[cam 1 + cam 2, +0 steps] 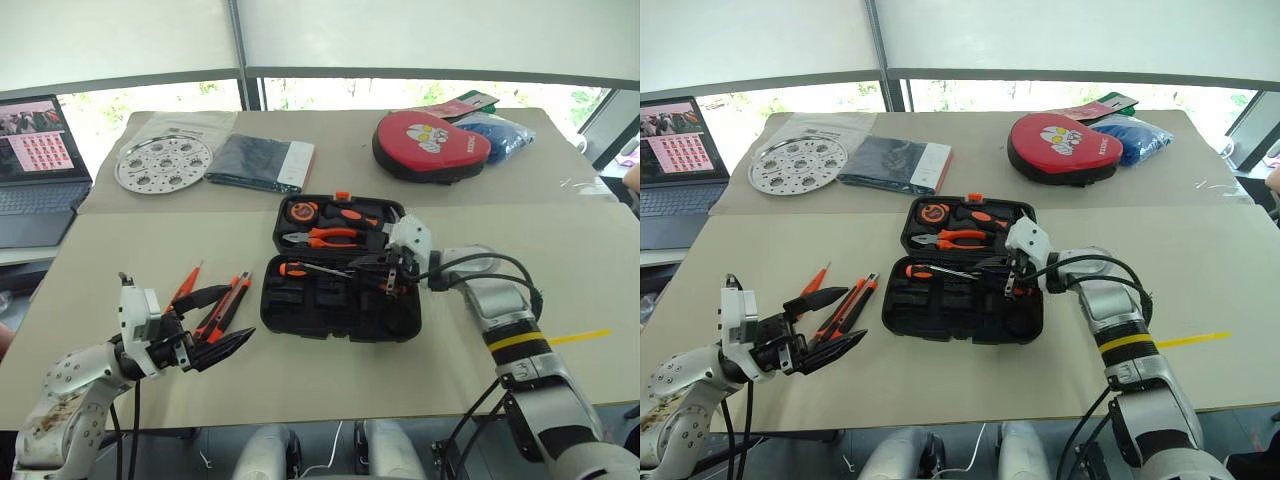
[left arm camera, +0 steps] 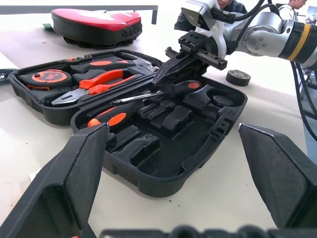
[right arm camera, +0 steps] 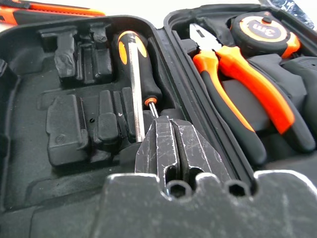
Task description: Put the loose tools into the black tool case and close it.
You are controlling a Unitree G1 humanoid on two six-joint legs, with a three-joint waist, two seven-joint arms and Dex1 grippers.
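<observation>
One screwdriver (image 2: 148,101) lengthwise in case (image 2: 163,173), handle left

Head pair: high, looking forward and down over table (image 1: 500,300), open black tool case (image 1: 340,320) near centre, laptop (image 1: 35,170) at 9 o'clock; nearly identical coverage. Left wrist: low, close, facing case between own fingers (image 2: 74,183), right gripper (image 2: 171,69) at 12 o'clock. Right wrist: very close inside case, over screwdriver (image 3: 136,64) and pliers (image 3: 237,79), both shared with left wrist
</observation>
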